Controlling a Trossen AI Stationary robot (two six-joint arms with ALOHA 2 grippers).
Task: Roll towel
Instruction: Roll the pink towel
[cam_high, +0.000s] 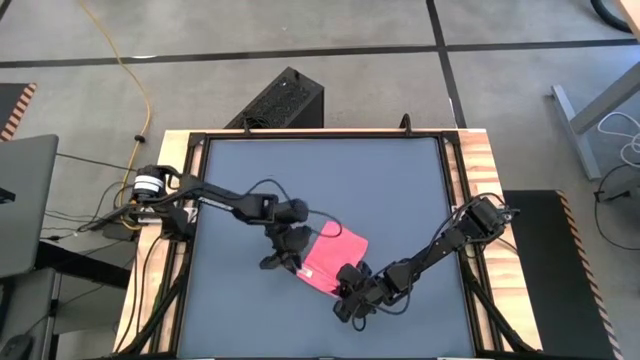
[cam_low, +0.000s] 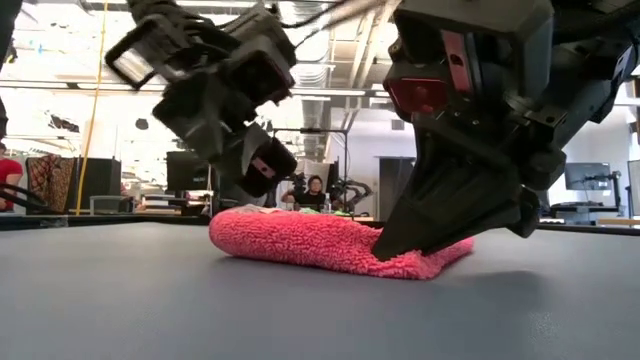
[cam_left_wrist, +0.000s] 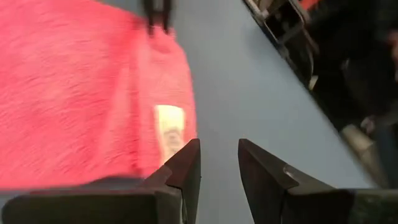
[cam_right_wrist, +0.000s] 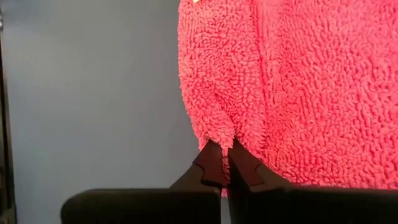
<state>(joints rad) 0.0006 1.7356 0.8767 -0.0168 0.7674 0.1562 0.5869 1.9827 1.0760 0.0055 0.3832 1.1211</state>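
Towel (cam_high: 333, 258) corner pinched, ready to roll

Your right gripper (cam_right_wrist: 224, 163) has its jaws closed on the hem; left gripper (cam_left_wrist: 219, 163) hangs slightly open, empty, just beside the opposite edge.

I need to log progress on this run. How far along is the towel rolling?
Early. The pink towel lies low on the grey table, looking folded over but not yet a roll. In hand: the right claw is shut on the towel's edge, pinching a fold of it. The left claw hovers at the other side, open, beside the white label. The rolling itself is left.
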